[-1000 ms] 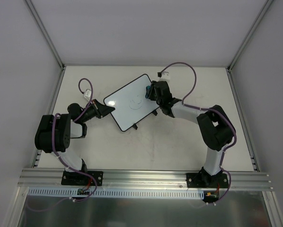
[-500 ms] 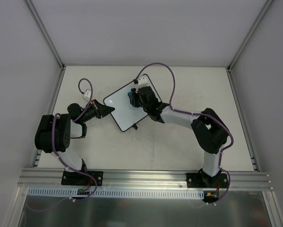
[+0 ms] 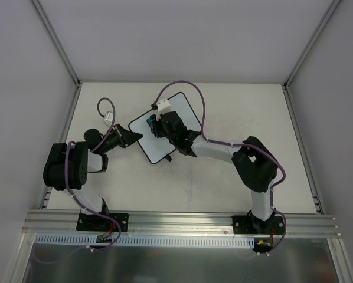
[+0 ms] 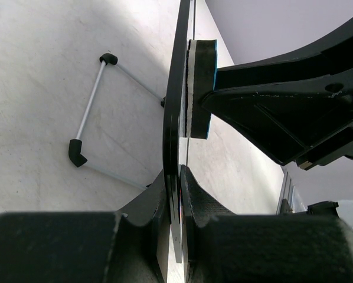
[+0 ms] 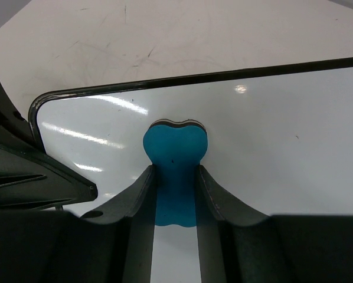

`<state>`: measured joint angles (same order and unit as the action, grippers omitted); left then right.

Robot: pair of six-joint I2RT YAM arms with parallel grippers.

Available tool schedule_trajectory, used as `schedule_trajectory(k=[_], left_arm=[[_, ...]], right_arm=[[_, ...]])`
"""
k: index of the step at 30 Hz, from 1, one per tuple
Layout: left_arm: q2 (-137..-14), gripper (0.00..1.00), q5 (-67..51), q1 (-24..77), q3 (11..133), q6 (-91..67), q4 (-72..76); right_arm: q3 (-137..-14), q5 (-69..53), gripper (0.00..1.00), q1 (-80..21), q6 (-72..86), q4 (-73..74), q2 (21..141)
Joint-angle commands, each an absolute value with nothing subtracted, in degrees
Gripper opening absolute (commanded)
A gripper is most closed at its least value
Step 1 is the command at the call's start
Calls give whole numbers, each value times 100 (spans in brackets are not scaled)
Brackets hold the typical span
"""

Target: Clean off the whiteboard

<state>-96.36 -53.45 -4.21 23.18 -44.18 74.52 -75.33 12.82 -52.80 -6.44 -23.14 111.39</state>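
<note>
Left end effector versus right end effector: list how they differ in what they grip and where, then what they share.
The left end effector clamps the whiteboard by its edge; the right end effector grips a blue eraser. The left sits at the board's rim; the right reaches over its face, eraser pressed flat. Both are shut.

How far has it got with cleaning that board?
Mid-wipe. The left gripper clamps the whiteboard by its edge; the right gripper presses the blue eraser on it. Surface around the eraser looks clean; what lies under the arm is hidden, so some wiping may remain.
</note>
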Motion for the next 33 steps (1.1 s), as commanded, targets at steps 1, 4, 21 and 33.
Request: schedule_trajectory(k=[1,4,21,33], left_arm=[[-9598,0,-5537,-422,2250,-4061,9633],[-9589,0,-5537,-422,2250,-4069,9633],[-9571,0,-5546,-431,2241,-4069,9633],[-9571,0,-5546,-448,2232,-4087,9633]], right_arm=[[-7612,1169,0,-5317,-440,-2285,11434],[-7410,1397,0,-5300,-361,-2592,11391],[-6074,2003,0,-4325,1467,-2979,10855],[-4844,1294,0,-3253,3452,-3787,10986]])
